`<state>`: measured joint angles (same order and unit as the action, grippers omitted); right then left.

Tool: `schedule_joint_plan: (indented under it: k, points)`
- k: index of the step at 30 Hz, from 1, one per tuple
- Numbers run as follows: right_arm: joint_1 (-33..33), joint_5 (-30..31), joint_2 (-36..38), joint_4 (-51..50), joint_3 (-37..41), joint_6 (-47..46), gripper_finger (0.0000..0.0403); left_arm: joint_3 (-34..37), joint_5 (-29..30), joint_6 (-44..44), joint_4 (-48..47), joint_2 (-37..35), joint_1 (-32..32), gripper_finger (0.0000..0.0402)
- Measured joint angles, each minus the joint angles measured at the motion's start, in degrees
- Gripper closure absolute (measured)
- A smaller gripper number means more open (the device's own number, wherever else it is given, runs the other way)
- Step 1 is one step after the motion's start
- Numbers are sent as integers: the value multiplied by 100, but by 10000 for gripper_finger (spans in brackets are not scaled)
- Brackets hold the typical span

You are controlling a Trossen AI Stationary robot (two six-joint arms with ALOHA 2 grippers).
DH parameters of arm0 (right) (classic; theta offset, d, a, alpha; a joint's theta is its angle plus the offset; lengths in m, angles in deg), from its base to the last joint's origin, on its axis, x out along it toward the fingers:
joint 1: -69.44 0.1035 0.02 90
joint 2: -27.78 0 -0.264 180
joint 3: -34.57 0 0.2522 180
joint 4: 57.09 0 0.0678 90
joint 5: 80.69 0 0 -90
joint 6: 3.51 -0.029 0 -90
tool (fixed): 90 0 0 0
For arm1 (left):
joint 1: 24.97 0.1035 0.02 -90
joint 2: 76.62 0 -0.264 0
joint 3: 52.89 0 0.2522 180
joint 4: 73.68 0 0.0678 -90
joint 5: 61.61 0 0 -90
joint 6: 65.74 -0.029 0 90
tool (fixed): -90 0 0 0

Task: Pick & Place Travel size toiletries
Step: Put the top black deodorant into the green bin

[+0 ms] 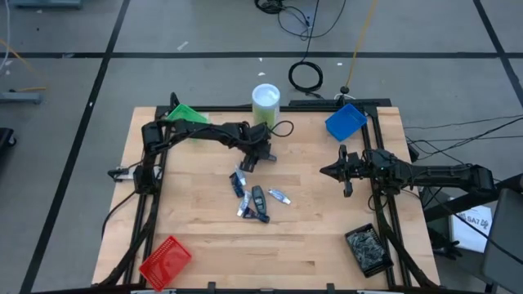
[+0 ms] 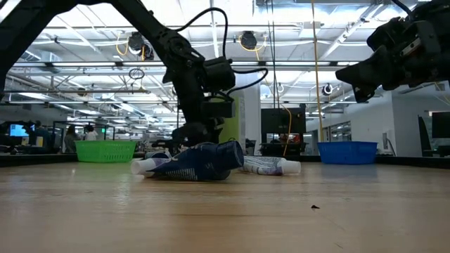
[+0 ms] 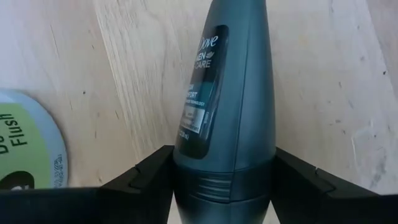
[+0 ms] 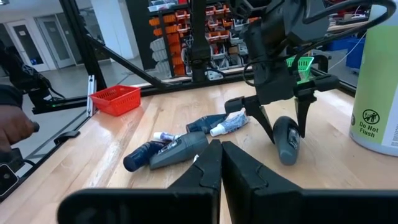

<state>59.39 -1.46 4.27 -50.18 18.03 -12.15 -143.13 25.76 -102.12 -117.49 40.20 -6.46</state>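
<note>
My left gripper reaches down near the white-and-green canister, shut on a dark grey oblong bottle that is also seen in the right wrist view. The other travel size toiletries lie in a loose pile at the table's middle: dark bottles and blue-and-white tubes, all flat on the wood. My right gripper hangs shut above the table's right side, its fingertips together, holding nothing. My left gripper pinches the bottle between its two fingers at the ridged cap end, one finger on each side. The fingers come steeply from above. The bottle is tilted, with its other end low over the wood; I cannot tell whether it touches the table.
A green bin stands at the far left, a blue bin at the far right, a red bin at the near left and a dark tray of small parts at the near right. Bare wood lies between the pile and the near edge.
</note>
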Motion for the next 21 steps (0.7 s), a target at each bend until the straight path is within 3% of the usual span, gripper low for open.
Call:
schedule_joint_plan:
  k: [7, 13, 21]
  points:
    - [0, 4, 0, 1, 0, -7, 403, 17, 8, 641, -2, -88, -143, 216]
    - [2, 12, -2, 1, -1, -9, 403, 17, 234, 1644, 65, -101, -278, 218]
    - [2, 17, -2, 2, -1, -38, 403, 30, 3, 1902, 22, -262, -559, 218]
